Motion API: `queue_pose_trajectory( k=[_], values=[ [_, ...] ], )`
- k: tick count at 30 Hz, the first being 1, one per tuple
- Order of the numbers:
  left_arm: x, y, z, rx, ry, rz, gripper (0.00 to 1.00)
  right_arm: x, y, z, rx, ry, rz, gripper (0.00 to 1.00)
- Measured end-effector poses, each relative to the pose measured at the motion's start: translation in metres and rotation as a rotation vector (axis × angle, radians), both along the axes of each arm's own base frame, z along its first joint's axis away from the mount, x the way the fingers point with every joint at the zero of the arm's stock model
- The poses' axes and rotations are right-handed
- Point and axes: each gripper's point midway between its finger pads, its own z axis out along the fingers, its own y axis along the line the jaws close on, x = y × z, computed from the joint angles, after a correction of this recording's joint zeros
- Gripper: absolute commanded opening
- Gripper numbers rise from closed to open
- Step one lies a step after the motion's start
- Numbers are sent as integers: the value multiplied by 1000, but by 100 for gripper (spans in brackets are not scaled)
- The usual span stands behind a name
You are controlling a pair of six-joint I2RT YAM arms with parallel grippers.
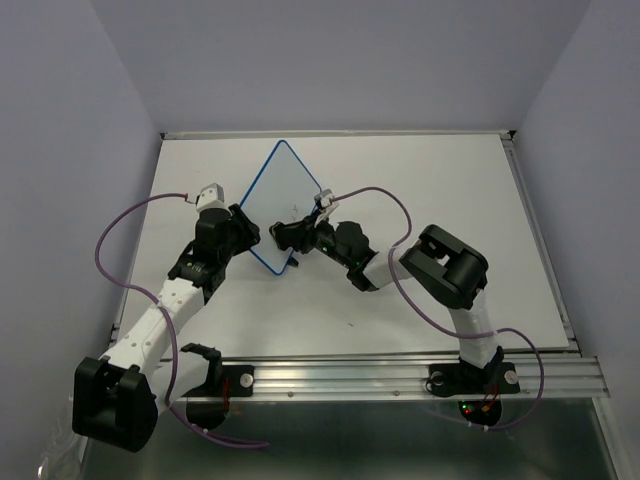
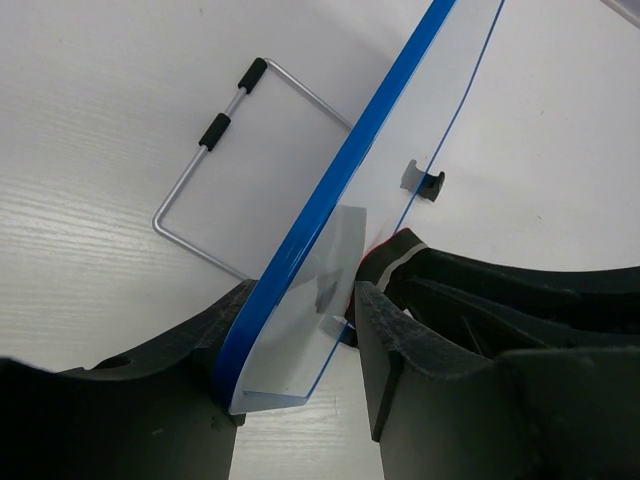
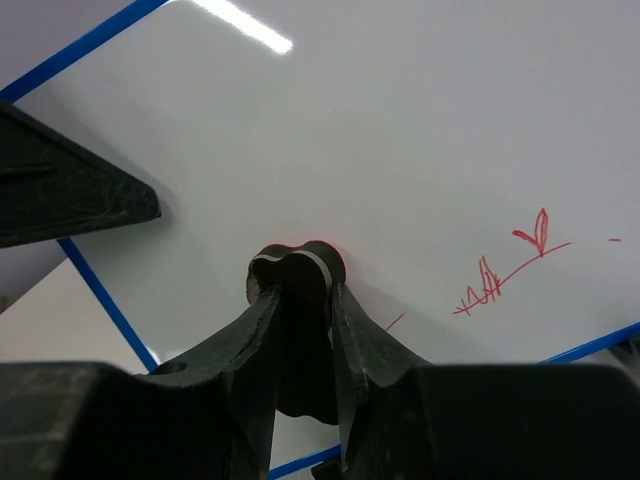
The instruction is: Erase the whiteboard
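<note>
white tabletop (image 1: 450, 200), pale lavender walls (image 1: 100, 80) on three sides. the whiteboard (image 1: 280, 205) is towards 10 o'clock from the table's middle, tipped up like a diamond with one corner pointing at 12 o'clock. whether its low edge touches the table, i can't tell.

the left gripper (image 1: 243, 232) comes in at the board's 8 o'clock edge. from the left wrist, its fingers (image 2: 400, 340) are about half open around the blue rim, one each side of the whiteboard (image 2: 430, 100). the wire stand (image 2: 215, 130) shows behind it at 10 o'clock.

the right gripper (image 1: 290, 238) meets the board near its 5 o'clock corner. from the right wrist, the right gripper (image 3: 295, 290) has its fingers drawn close, pinching a small dark eraser (image 3: 297, 262). the eraser's tip is pressed flat on the whiteboard (image 3: 400, 150). red scribbles (image 3: 500, 275) sit at 3 o'clock of the eraser, apart from it, and a short red stroke lies just beside the right finger.
</note>
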Motion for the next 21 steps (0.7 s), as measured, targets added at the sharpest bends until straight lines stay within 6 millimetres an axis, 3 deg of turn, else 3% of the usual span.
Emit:
queue_pose_trajectory(
  k=[11,14,17,21],
  values=[
    [0,-1,0,-1,0,-3,53,-41,9,-7,-36,20,153,1],
    [0,-2,0,-3,1,-7,53,-43,6,-3,-29,37,153,1],
    [-1,-2,0,-4,0,-9,53,-31,-7,6,20,73,148,1],
    [-1,-2,0,-4,1,-11,53,17,-48,12,84,126,62,1]
  ],
)
